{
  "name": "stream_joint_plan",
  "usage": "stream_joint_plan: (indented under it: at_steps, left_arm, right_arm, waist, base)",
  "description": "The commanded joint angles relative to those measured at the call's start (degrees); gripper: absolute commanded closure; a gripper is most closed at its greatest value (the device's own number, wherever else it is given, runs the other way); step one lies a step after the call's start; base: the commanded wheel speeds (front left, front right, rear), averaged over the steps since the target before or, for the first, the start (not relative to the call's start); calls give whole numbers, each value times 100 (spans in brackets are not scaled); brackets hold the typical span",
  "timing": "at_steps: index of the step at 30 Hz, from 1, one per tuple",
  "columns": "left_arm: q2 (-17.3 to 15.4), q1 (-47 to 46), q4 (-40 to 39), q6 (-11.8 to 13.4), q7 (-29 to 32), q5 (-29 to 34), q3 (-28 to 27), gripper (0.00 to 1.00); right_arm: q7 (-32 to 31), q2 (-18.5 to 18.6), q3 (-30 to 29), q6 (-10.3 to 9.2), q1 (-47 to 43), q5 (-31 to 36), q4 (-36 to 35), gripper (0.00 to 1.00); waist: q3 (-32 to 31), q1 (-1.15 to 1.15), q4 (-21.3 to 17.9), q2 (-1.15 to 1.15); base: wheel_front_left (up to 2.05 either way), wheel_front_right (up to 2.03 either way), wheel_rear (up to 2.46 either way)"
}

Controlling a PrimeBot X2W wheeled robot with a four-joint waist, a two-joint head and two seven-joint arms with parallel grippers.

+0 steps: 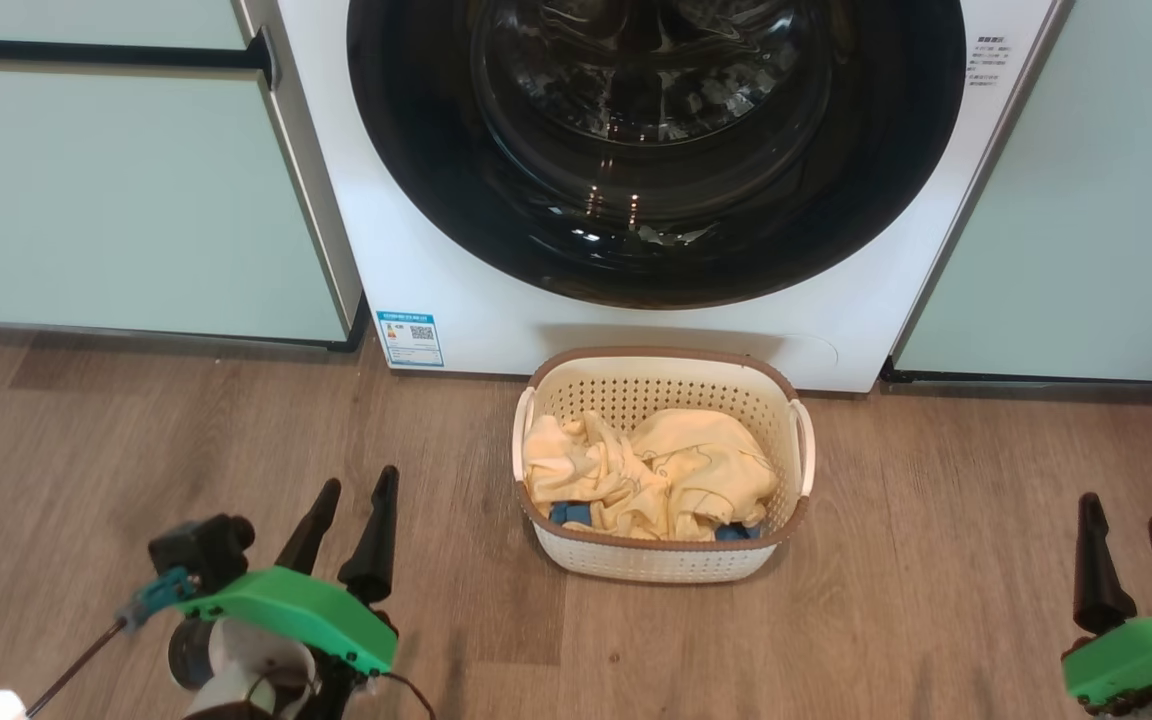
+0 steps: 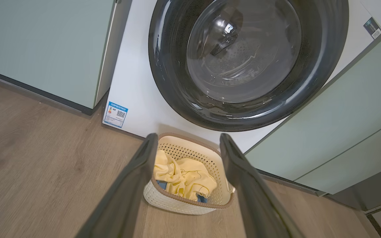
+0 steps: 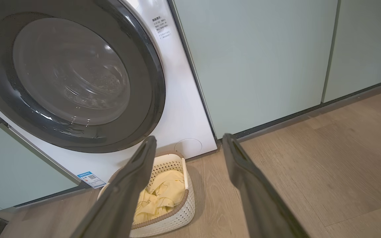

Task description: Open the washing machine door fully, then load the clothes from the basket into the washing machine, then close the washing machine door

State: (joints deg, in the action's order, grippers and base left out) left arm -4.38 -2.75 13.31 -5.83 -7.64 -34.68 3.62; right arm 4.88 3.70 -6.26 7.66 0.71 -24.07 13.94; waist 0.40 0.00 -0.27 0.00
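The left gripper (image 1: 361,480) hangs low at the lower left of the head view, its two dark fingers parted and holding nothing. The right gripper (image 1: 1124,510) hangs at the lower right, also spread and empty. Both are well apart from the basket (image 1: 656,565), which stands between them and farther ahead on the wood-look floor (image 1: 136,450). The pale yellow clothes (image 1: 656,470) lie crumpled inside it, with a blue fabric piece (image 1: 569,514) showing along the near wall. Just behind the basket stands the white washing machine (image 1: 496,300), a blue-edged QR sticker (image 1: 410,338) at its lower left corner. The washing machine door (image 1: 416,170) sits closed against the front, its glossy black rim ringing the glass bowl. Mint-green cabinet panels (image 1: 116,200) flank the machine on both sides.
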Motion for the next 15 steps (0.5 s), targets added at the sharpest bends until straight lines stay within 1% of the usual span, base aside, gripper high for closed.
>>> stream_joint_plan:
  at_steps: [1, 15]
  left_arm:
    - [-108, -320, -214, 14, -78, 218, -131, 0]
    - [-105, -414, -216, 8, -298, 1100, -118, 0]
  right_arm:
    - [99, 166, 68, -12, 329, 235, -190, 0]
    - [249, 197, 30, -14, 387, 1277, -182, 0]
  waist:
    - [-2, 0, 3, 0]
    - [23, 0, -7, 0]
  base:
    - [0, 0, 0]
    - [0, 0, 0]
